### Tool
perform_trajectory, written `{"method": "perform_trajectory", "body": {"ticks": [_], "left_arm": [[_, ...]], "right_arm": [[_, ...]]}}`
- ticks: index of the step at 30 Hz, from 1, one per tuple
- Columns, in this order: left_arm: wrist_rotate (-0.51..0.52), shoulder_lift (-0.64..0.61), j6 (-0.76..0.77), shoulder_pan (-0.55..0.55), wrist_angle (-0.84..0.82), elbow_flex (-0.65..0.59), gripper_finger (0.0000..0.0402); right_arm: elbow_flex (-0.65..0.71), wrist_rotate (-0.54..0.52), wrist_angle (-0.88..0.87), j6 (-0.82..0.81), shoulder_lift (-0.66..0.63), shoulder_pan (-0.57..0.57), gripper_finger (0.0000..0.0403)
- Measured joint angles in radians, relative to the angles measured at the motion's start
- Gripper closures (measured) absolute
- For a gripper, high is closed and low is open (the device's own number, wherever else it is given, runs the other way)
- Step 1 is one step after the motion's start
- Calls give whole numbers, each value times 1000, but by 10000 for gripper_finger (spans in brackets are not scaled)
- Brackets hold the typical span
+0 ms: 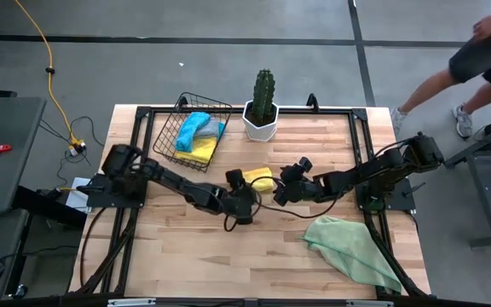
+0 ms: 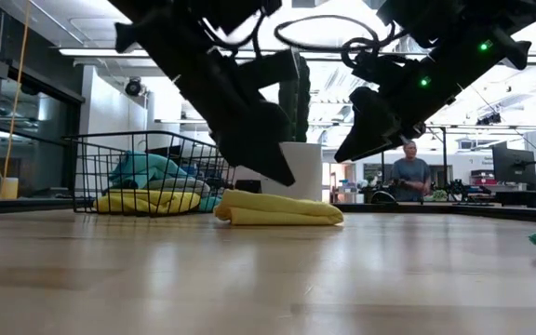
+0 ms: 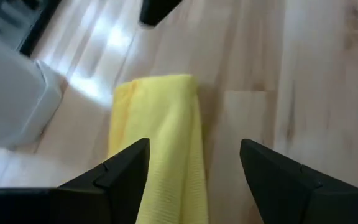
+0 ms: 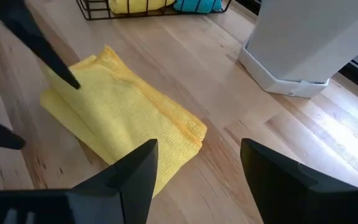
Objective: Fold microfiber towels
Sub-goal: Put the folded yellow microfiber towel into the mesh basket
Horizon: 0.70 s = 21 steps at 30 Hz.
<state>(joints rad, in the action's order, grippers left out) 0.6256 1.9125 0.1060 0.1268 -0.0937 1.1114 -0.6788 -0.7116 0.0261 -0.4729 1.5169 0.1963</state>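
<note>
A folded yellow microfiber towel [image 1: 261,179] lies flat on the wooden table's middle, also seen as the yellow towel [image 2: 277,208], [image 3: 160,137], [image 4: 120,112]. My left gripper [image 1: 244,189] hangs open just above the towel's left end [image 2: 273,167], its fingers apart over the cloth [image 3: 194,168]. My right gripper [image 1: 278,192] stands open above the towel's right end [image 2: 356,144], clear of it [image 4: 197,168]. Neither gripper has anything between its fingers.
A wire basket [image 1: 177,141] at the far left holds blue and yellow towels. A cactus in a white pot [image 1: 262,115] stands behind the yellow towel. A pale green towel [image 1: 352,247] lies crumpled at the near right. A person [image 1: 484,60] walks beyond the far right corner.
</note>
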Motion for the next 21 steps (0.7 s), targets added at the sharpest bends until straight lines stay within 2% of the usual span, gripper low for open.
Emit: {"method": "perform_trajectory", "body": {"ticks": [5, 11, 14, 21], "left_arm": [[-135, 35, 74, -67, -38, 0, 161], [-178, 100, 118, -137, -44, 5, 161], [-271, 112, 120, -153, -48, 5, 161], [-285, 114, 115, -156, -54, 6, 161]], "right_arm": [[0, 9, 0, -2, 0, 0, 180], [0, 10, 0, -1, 0, 0, 180], [0, 11, 0, -2, 0, 0, 180], [0, 12, 4, -2, 0, 0, 180]]}}
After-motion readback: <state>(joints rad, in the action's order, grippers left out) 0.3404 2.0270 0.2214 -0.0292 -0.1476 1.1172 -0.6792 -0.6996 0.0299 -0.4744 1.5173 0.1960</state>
